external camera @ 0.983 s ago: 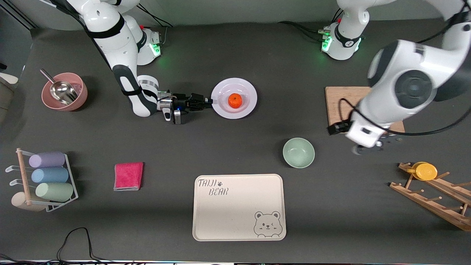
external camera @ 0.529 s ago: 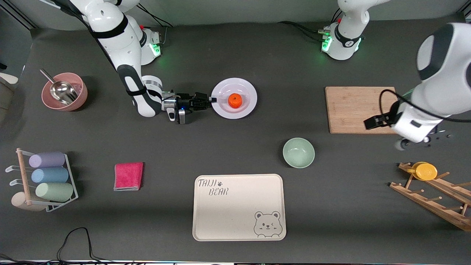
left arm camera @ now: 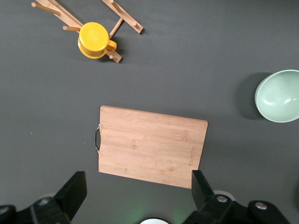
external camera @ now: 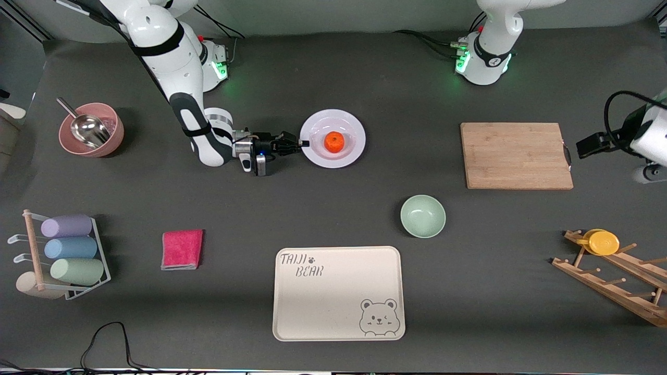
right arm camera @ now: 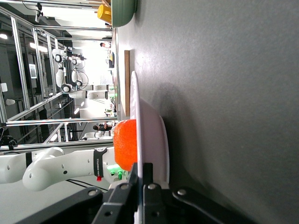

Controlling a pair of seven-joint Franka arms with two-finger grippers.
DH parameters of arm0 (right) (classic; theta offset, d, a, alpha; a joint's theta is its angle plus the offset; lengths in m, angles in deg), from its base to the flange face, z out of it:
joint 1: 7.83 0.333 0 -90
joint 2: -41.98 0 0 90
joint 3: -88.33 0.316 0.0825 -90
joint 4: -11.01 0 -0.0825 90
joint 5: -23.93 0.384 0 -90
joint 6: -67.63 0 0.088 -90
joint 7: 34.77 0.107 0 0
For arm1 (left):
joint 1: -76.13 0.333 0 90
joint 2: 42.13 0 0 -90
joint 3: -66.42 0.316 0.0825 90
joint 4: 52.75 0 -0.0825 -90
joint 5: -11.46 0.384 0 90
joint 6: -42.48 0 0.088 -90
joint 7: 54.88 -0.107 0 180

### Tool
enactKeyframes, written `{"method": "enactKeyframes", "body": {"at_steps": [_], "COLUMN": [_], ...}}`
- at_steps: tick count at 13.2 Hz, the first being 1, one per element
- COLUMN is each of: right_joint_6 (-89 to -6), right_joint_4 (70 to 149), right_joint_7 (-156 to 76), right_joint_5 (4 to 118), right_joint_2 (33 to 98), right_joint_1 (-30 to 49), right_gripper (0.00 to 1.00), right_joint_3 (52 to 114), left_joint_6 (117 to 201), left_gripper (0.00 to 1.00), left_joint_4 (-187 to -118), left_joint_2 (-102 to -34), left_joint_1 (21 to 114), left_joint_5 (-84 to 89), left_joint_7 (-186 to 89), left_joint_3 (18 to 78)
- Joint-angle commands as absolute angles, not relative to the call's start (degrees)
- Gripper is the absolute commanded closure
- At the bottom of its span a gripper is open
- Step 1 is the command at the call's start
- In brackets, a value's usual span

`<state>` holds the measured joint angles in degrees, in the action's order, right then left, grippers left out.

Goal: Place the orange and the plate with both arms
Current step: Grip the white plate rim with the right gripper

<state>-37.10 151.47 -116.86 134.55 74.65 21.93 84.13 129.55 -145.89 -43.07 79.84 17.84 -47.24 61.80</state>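
A small, round, bright-orange orange sits in the shallow centre of a round, glossy, pale lavender-white plate with a wide rim. The plate rests on the dark table, roughly midway between the two arms' bases and farther from the front camera than the mint-green bowl and the cream bear tray.

The right gripper reaches in low and level from the right arm's end of the table. Its two fingers are pinched nearly closed on the plate's rim, one above the rim and one below, as the right wrist view shows with the plate's edge running between the dark fingertips and the orange bulging just past them. The orange itself is not touched by the gripper.

The left gripper hangs high in the air with its fingers spread wide and holding nothing, over the table at the left arm's end, beside the wooden cutting board. A yellow cup sits on a wooden rack nearer the front camera.
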Motion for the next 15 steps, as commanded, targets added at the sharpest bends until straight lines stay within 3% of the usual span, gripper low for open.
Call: {"method": "enactKeyframes", "body": {"at_steps": [1,4,8,11,15], "right_joint_6": [-35.21,-35.12,-35.64,-37.04,-37.75], "right_joint_4": [150.58,150.58,149.53,138.59,115.65], "right_joint_7": [-114.78,-107.74,-100.36,-91.50,-79.01], "right_joint_5": [135.30,127.67,126.41,122.22,119.73], "right_joint_2": [72.41,63.63,55.35,58.92,72.88], "right_joint_1": [18.90,14.77,13.61,12.83,12.12], "right_gripper": [1.00,1.00,1.00,1.00,1.00], "right_joint_3": [84.29,84.11,84.20,84.03,82.80], "left_joint_6": [127.56,123.26,125.53,125.80,127.11], "left_gripper": [0.00,0.00,0.00,0.00,0.00], "left_joint_4": [-146.62,-144.51,-148.64,-150.04,-150.05], "left_joint_2": [-40.12,-38.97,-39.84,-39.85,-41.16], "left_joint_1": [78.59,79.03,79.03,78.68,79.03], "left_joint_5": [17.09,16.29,16.38,16.56,16.29], "left_joint_7": [-48.20,-51.43,-51.98,-51.98,-52.06], "left_joint_3": [63.86,63.87,63.87,63.96,63.95]}}
